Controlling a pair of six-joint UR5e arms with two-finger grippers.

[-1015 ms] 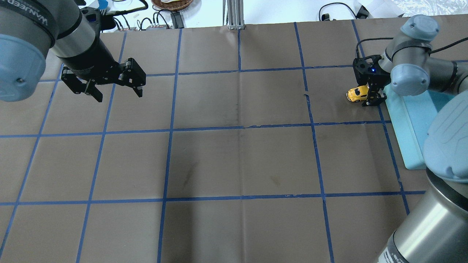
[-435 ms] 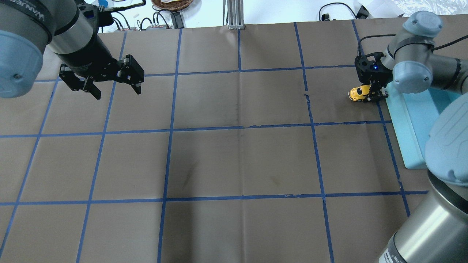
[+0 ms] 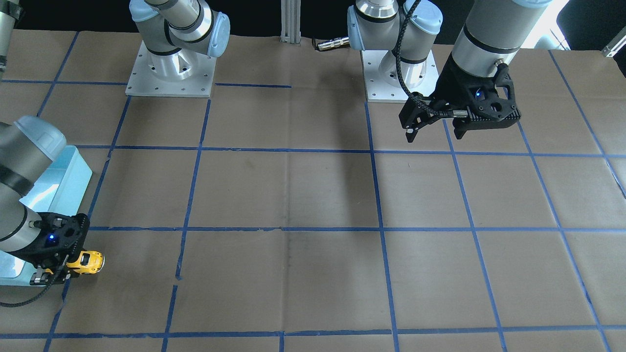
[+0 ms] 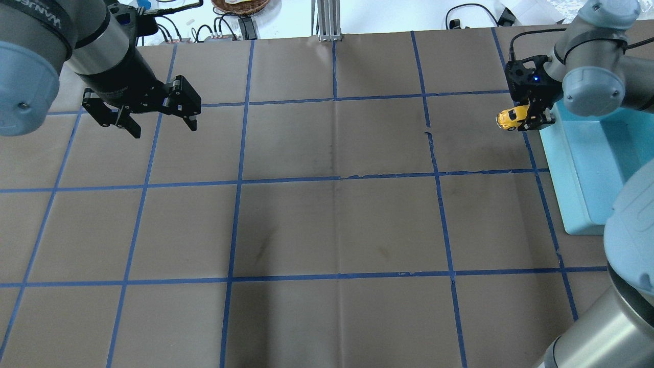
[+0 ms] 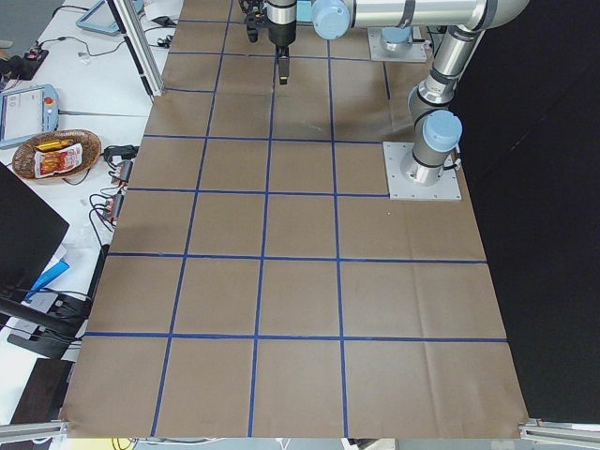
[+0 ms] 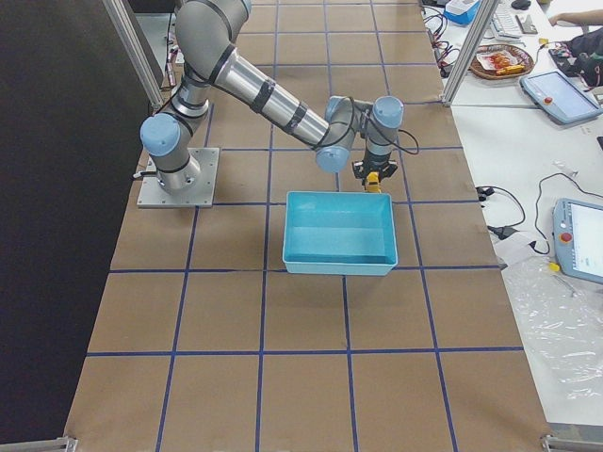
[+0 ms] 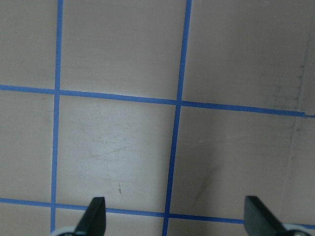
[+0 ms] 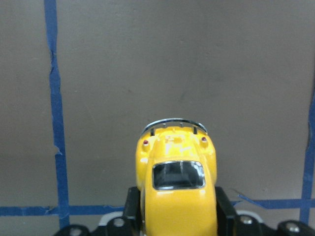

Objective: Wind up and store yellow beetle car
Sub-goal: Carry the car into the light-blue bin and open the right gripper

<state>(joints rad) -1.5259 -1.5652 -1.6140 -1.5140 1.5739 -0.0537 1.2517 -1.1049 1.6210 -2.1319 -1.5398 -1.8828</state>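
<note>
The yellow beetle car (image 4: 511,118) is held in my right gripper (image 4: 531,120), whose fingers are shut on its sides, lifted above the paper beside the far left corner of the blue bin (image 4: 587,153). The right wrist view shows the car (image 8: 176,182) between the pads, chrome bumper pointing away. It also shows in the front view (image 3: 85,262) in the right gripper (image 3: 58,271), and in the right side view (image 6: 373,176). My left gripper (image 4: 161,125) is open and empty, hovering over the far left of the table; its fingertips (image 7: 96,211) show wide apart.
The light blue bin (image 6: 339,231) stands open on the right side of the table. The brown paper carries a blue tape grid (image 4: 337,179). Cables and a basket (image 4: 240,5) lie beyond the far edge.
My right gripper has lifted the car almost straight up. The left arm has barely shifted.
</note>
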